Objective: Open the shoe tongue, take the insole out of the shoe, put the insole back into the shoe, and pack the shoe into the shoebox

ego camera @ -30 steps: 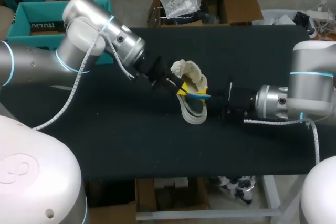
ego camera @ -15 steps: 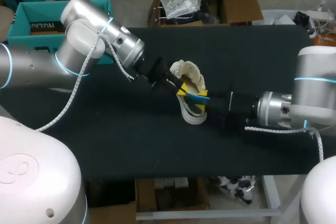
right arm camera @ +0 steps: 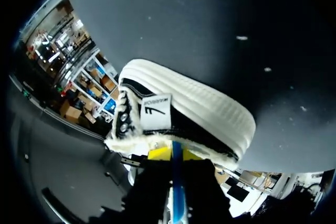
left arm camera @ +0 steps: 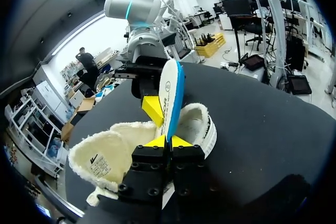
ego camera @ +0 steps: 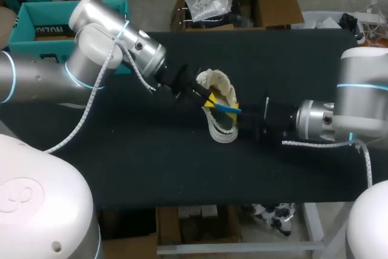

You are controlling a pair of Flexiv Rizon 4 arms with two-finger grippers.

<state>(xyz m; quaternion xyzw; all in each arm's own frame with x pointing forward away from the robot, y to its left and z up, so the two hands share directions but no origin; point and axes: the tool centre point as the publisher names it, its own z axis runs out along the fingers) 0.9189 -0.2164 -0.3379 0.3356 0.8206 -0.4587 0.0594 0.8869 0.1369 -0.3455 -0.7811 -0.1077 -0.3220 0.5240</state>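
The shoe [ego camera: 219, 86], black with a white sole and cream fleece lining, stands upright at mid-table. A white-and-blue insole [ego camera: 228, 109] sticks out of its opening. My left gripper [ego camera: 208, 102] is shut on one end of the insole [left arm camera: 172, 90], with the fleece-lined shoe [left arm camera: 118, 148] just beside the gripper [left arm camera: 168, 141]. My right gripper [ego camera: 239, 116] meets the insole from the opposite side. Its yellow finger [left arm camera: 153, 107] rests against the insole. In the right wrist view the gripper's tips [right arm camera: 174, 154] pinch the blue insole edge [right arm camera: 176, 182], and the shoe [right arm camera: 194, 111] lies right ahead.
The black table [ego camera: 151, 168] has free room in front of and to both sides of the shoe. A teal open box [ego camera: 36, 25] stands at the far left corner, partly behind my left arm. A brown carton [ego camera: 276, 1] sits past the back edge.
My right arm dipped toward the table's front half a second ago and has come back up. The left arm, shoe and insole have barely shifted.
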